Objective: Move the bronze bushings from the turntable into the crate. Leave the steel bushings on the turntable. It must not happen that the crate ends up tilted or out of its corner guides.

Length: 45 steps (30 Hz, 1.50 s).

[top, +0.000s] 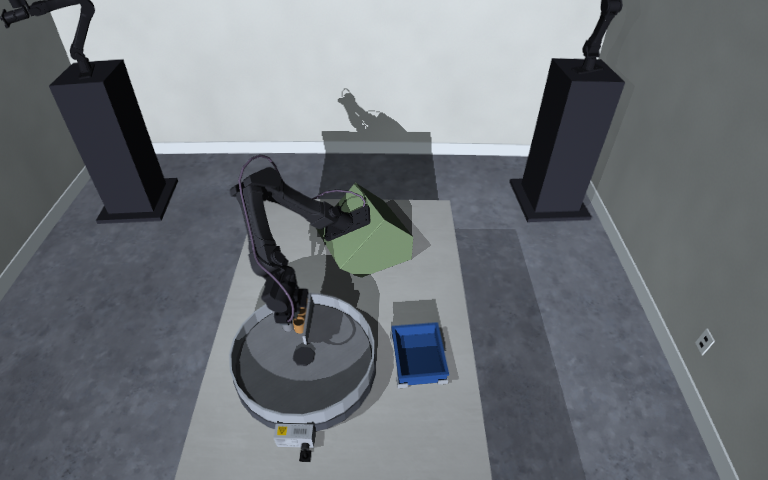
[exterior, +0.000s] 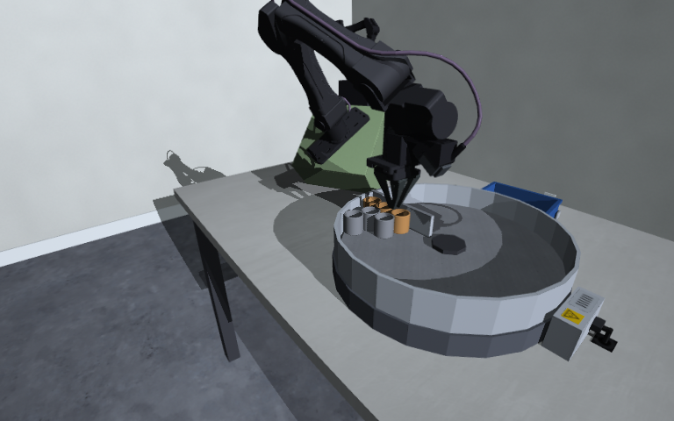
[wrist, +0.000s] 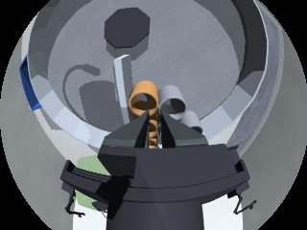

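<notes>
The turntable bears bronze and steel bushings, upright and bunched on its arm side. The front bronze bushing stands beside a steel bushing. Two more bronze bushings show behind, partly hidden. Two more steel bushings stand nearby, one by the rim. My gripper is nearly closed, with a small gap between its tips. It points down at the back edge of the front bronze bushing; no bushing is plainly gripped. The blue crate shows no bushing inside.
A thin upright divider stands beside the bronze bushings. A dark hub is at the turntable's centre. A raised wall rings the turntable. A green block stands behind, and a grey control box sits in front.
</notes>
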{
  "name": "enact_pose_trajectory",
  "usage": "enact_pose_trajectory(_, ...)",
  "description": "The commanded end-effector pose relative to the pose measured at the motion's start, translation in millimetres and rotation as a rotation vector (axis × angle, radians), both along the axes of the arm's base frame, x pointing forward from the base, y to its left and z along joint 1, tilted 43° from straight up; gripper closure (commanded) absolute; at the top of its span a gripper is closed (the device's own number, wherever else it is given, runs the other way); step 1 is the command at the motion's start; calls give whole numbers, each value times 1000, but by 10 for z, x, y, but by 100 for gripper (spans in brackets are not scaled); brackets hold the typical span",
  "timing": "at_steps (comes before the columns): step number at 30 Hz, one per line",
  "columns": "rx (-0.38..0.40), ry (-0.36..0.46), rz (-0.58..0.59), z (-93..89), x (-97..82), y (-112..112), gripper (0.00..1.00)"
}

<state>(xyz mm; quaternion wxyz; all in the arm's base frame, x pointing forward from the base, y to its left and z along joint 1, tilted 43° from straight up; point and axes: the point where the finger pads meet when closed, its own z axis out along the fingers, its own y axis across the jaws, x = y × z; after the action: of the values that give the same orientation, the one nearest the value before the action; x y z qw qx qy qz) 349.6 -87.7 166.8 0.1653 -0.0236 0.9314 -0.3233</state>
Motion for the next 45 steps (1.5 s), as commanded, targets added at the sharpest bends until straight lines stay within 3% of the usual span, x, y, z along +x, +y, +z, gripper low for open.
enact_pose_trajectory(1,1,-65,14,348,-3,162,85)
enact_pose_trajectory(45,3,-50,18,345,-14,202,85)
